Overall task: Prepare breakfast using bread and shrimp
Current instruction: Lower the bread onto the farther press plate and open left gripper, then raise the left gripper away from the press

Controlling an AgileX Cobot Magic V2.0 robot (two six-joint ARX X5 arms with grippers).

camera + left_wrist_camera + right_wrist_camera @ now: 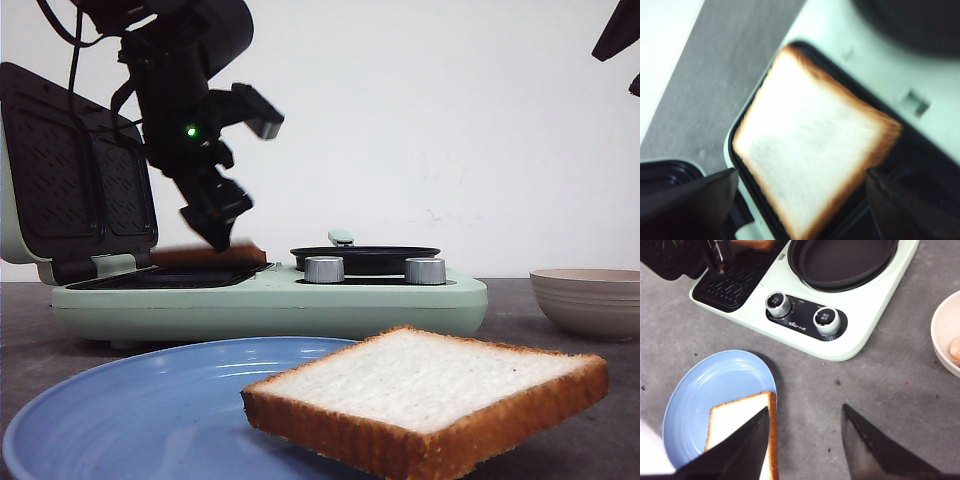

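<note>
Left gripper (800,210), jaws wide and empty, sits directly above a bread slice (812,155) lying flat in the sandwich maker (270,300), table's left side.

The left gripper (800,200) has its jaws spread wide, with one bread slice (812,150) lying in the gap on the grill plate (732,282); the raised lid (75,175) stands close by on the left. Below the right gripper's (805,440) parted jaws is bare table (855,385), with the blue plate (700,390) and second slice (740,425) under one finger.
</note>
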